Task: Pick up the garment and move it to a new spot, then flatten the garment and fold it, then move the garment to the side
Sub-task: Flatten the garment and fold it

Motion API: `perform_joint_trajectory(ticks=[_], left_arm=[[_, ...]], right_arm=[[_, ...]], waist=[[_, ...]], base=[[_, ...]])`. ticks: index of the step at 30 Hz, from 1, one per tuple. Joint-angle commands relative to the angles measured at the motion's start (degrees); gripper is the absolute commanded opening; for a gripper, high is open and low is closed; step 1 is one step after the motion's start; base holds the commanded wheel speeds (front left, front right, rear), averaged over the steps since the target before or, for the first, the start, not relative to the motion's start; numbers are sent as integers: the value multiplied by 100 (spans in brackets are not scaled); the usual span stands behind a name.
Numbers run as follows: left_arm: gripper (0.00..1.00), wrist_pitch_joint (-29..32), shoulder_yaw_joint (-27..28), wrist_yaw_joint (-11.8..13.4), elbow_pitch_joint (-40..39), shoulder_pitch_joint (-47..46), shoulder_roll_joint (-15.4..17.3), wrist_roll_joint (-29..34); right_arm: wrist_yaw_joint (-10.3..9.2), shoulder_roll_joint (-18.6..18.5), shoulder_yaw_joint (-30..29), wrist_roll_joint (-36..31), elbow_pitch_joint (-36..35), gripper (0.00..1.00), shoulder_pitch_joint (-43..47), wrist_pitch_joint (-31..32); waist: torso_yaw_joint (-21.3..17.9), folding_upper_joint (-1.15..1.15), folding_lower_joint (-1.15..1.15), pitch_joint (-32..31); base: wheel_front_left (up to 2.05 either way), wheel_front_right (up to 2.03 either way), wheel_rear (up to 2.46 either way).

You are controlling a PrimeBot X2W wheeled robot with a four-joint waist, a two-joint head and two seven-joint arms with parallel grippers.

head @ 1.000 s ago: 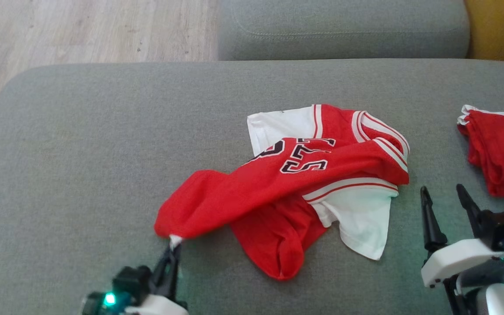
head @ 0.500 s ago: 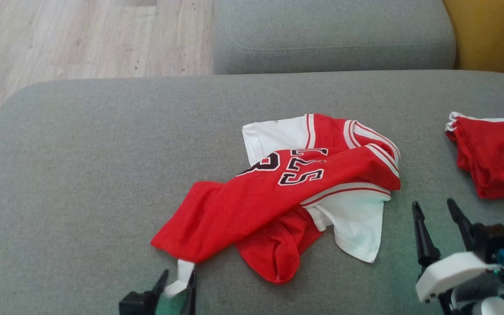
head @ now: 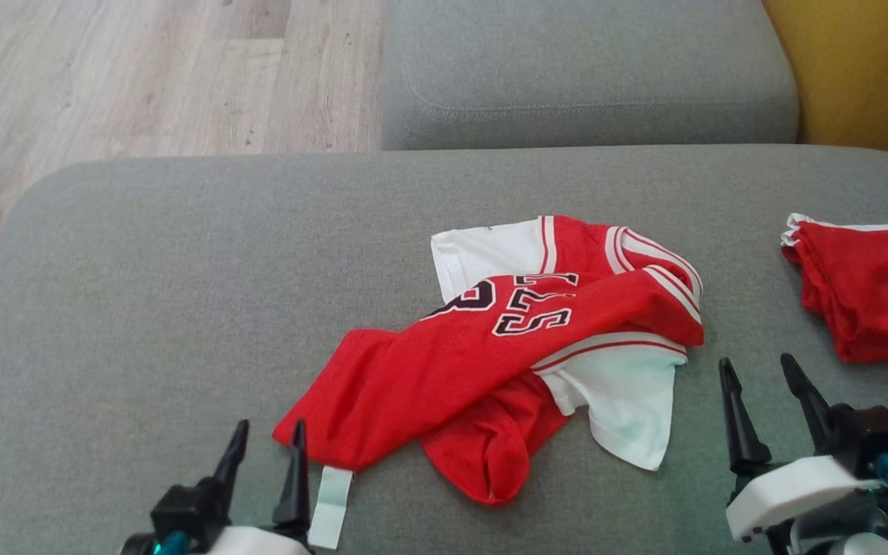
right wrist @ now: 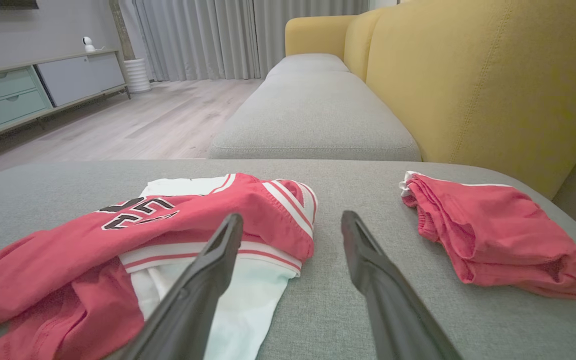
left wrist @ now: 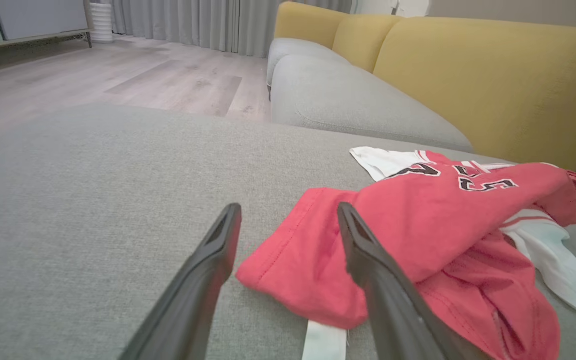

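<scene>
While left gripper [head: 270, 425] and right gripper [head: 755, 361] gape empty, garment [head: 482, 351] between, red cloth [head: 868, 285] rightward.

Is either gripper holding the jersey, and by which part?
Nothing is held. The left gripper is open at a corner of the jersey, beside its white tag; the right gripper is open, clear of it.

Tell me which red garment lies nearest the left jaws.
The jersey with black numbers and white panels; its hem lies beside the jaws of the left gripper. The plain red garment lies far right, past the right gripper.
</scene>
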Motion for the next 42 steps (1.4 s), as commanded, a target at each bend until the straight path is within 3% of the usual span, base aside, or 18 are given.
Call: perform_joint_trajectory(ticks=[1,30,42], left_arm=[[100,-77,297,67,-246,-106,135,-65],[100,-71,509,297,-553,195,297,-260],[100,-40,470,324,-594,117,317,-245]], right_arm=[[-4,-32,170,45,-228,100,-111,-94],[-4,-32,547,143,47,100,11,-244],[-4,-32,645,103,1294,100,-329,131]], waist=[[4,0,0,-30],[20,0,0,-31],[241,0,0,236]], base=[[0,0,0],[0,0,0],[0,0,0]])
